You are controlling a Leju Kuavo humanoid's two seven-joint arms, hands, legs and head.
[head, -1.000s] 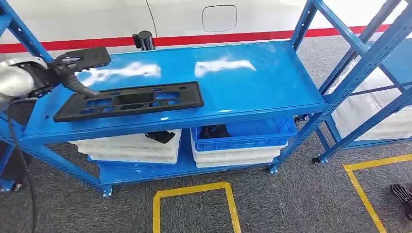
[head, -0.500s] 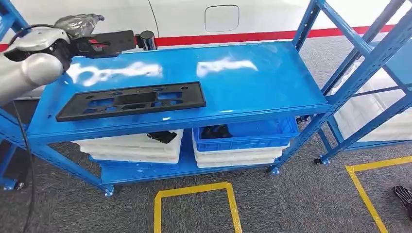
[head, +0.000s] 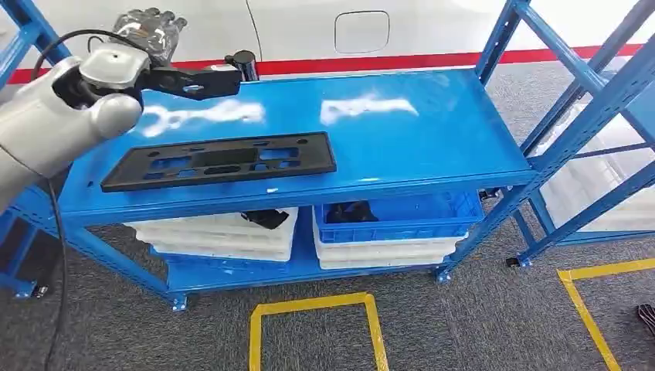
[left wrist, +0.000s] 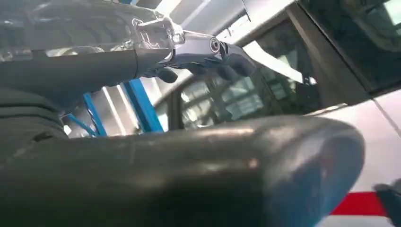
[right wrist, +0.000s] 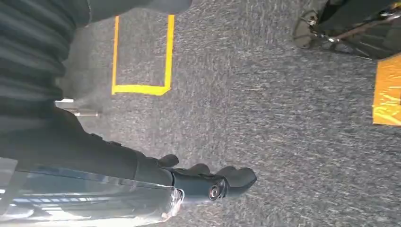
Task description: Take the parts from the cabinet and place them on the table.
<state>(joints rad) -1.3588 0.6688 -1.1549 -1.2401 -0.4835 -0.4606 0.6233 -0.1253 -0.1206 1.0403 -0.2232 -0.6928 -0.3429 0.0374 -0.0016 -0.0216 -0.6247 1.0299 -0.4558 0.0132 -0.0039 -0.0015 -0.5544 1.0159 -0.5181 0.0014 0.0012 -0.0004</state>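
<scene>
A long flat black plate with several cut-outs lies on the top of the blue rack, near its front left. My left hand is raised above the rack's back left corner and holds nothing; a black bracket on the wrist sticks out to the right, clear of the shelf. In the left wrist view the left hand's fingers reach out above a broad dark shape close to the lens. My right hand hangs over the grey carpet with nothing in it, its fingers stretched out.
A black cylinder stands at the rack's back edge. White bins and a blue bin holding dark parts sit on the lower shelf. A second blue rack stands on the right. Yellow tape marks the floor.
My left arm has moved its empty hand from just above the long plate up and back toward the rack's rear left. The long plate has stayed put; the view shifted slightly.
</scene>
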